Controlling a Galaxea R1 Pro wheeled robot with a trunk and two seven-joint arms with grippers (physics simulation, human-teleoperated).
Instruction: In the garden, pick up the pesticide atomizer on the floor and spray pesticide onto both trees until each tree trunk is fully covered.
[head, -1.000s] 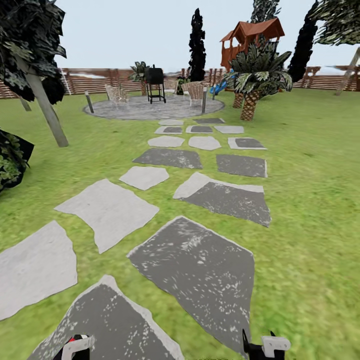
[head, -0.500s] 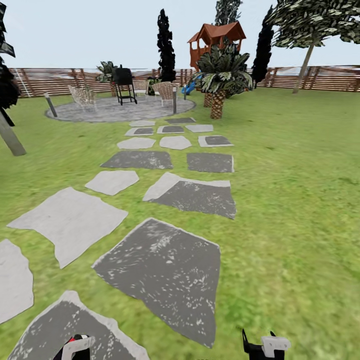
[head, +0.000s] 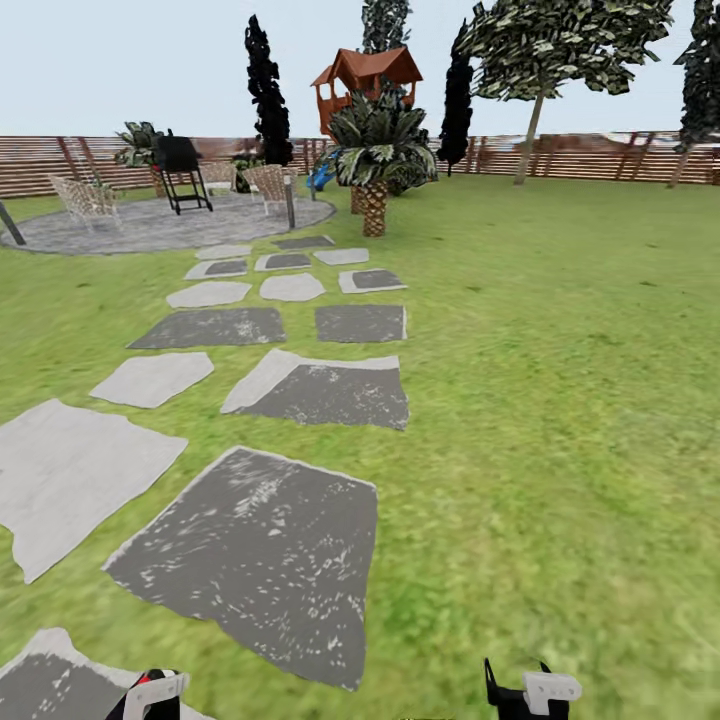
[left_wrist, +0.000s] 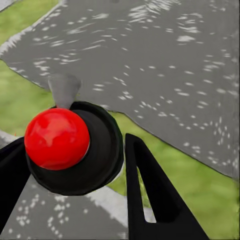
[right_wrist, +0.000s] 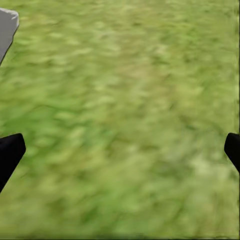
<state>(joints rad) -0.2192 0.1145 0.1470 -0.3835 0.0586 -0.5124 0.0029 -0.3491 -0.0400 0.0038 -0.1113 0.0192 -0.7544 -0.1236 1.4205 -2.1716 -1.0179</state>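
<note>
As the head camera pans right, the whole scene slides toward the frame's left: the stepping stones (head: 245, 555), patio (head: 150, 225) and palm (head: 375, 165) sit further left than a second ago, and a leafy tree (head: 545, 45) with a bare trunk (head: 528, 140) has entered the upper right, by the fence (head: 600, 158). This suggests the robot is turning toward a target tree. Left gripper (left_wrist: 75, 165) pinches the red-capped pesticide atomizer (left_wrist: 57, 139); right gripper (right_wrist: 120, 150) hangs spread over grass (right_wrist: 120, 100).
</note>
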